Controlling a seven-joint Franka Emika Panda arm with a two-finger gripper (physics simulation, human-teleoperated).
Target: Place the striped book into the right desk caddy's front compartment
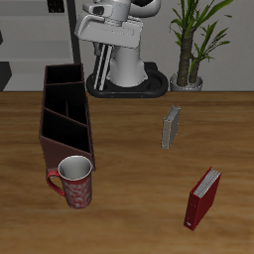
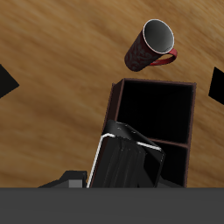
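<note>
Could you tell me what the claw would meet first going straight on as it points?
Probably the brown box, below the striped book held in the claw; depth is unclear, so possibly the box's rim first.

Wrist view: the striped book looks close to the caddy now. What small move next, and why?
Probably nudge toward the mug, then lower. The striped book seems to hang over a divider of the right desk caddy, while the open compartment nearest the mug lies just beyond it. How the book is gripped does not show.
</note>
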